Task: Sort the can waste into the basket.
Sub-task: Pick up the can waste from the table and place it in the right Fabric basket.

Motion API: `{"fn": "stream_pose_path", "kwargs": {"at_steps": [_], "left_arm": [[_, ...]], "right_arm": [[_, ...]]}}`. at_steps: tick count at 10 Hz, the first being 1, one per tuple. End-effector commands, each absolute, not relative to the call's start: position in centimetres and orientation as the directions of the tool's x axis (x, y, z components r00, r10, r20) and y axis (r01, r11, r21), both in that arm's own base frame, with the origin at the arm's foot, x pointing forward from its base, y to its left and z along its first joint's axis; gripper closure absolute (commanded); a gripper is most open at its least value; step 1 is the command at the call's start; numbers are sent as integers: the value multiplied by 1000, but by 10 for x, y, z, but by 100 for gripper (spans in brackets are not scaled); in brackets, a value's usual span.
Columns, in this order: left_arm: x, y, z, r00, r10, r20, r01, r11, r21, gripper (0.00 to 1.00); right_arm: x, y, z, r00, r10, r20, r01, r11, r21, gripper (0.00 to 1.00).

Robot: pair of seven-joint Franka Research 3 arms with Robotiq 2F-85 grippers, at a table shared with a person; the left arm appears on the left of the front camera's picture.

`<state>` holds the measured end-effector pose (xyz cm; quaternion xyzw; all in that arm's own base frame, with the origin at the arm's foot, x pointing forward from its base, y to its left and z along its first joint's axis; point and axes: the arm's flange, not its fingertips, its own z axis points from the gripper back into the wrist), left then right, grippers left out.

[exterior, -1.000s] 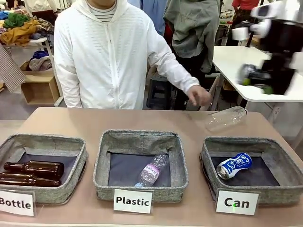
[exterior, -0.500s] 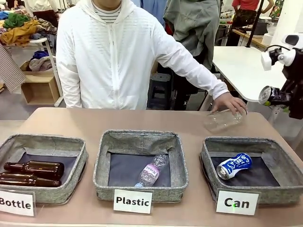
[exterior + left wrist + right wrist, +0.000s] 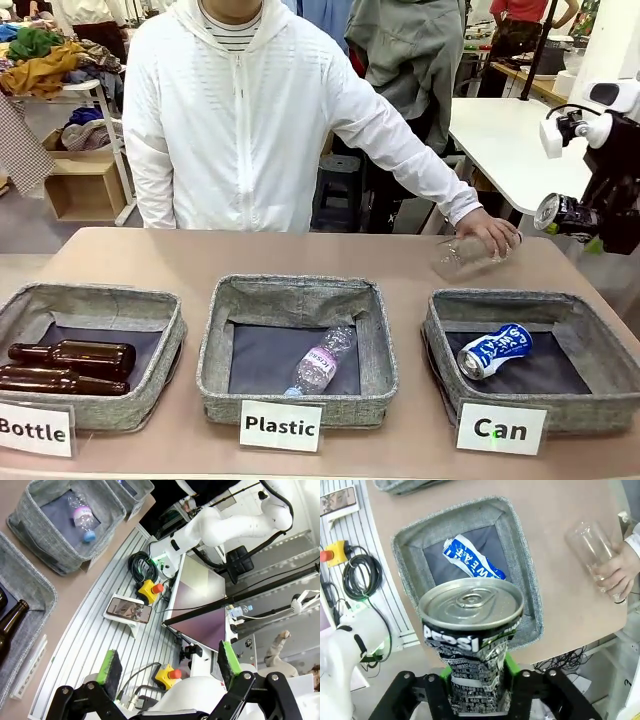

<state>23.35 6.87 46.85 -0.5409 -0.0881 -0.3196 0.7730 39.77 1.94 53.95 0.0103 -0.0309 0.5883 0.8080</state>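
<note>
The right gripper (image 3: 477,680) pinches the dented black printed can (image 3: 472,635) above the grey fabric "Can" basket (image 3: 445,335) at the table's right edge, poised to drop; the left gripper (image 3: 167,662) hangs spread.

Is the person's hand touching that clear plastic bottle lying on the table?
Touching. In the right wrist view the person's hand wraps its fingers around the clear plastic bottle; the front view shows it resting on top.
</note>
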Motion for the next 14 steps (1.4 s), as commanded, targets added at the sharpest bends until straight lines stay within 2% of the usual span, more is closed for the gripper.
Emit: {"fn": "stream_pose_path", "kwargs": {"at_steps": [1,2,3,4,6,8,9,10,11,12,13,14], "left_arm": [[231,69,469,787,-397,472,579,211,-788,0],[231,69,469,787,-397,472,579,211,-788,0],[231,69,469,787,-397,472,579,211,-788,0],[231,69,469,787,-397,472,579,211,-788,0],[231,69,469,787,-397,472,579,211,-788,0],[231,69,469,787,-397,472,579,211,-788,0],[231,69,469,787,-397,472,579,211,-788,0],[231,69,469,787,-397,472,579,211,-788,0],[231,69,469,787,-397,472,579,211,-788,0],[231,69,469,787,-397,472,579,211,-788,0],[231,69,469,787,-397,472,579,211,-788,0],[231,69,469,787,-397,472,579,211,-788,0]], "right_arm": [[402,14,545,278,960,43,-960,279,-13,0],[403,14,545,280,959,49,-960,281,-10,0],[405,15,545,286,957,50,-958,286,-6,11],[407,14,546,292,955,53,-956,292,-3,1],[410,15,547,312,945,96,-950,312,19,0],[415,15,550,418,888,193,-908,402,117,0],[420,16,552,529,786,321,-846,459,270,0],[425,11,549,714,523,466,-700,539,468,0],[429,-2,547,764,284,579,-643,397,655,0],[434,-25,538,852,39,522,-503,335,797,0],[434,-49,530,867,-76,492,-476,166,864,0],[434,-73,520,857,-252,449,-450,60,891,0]]}}
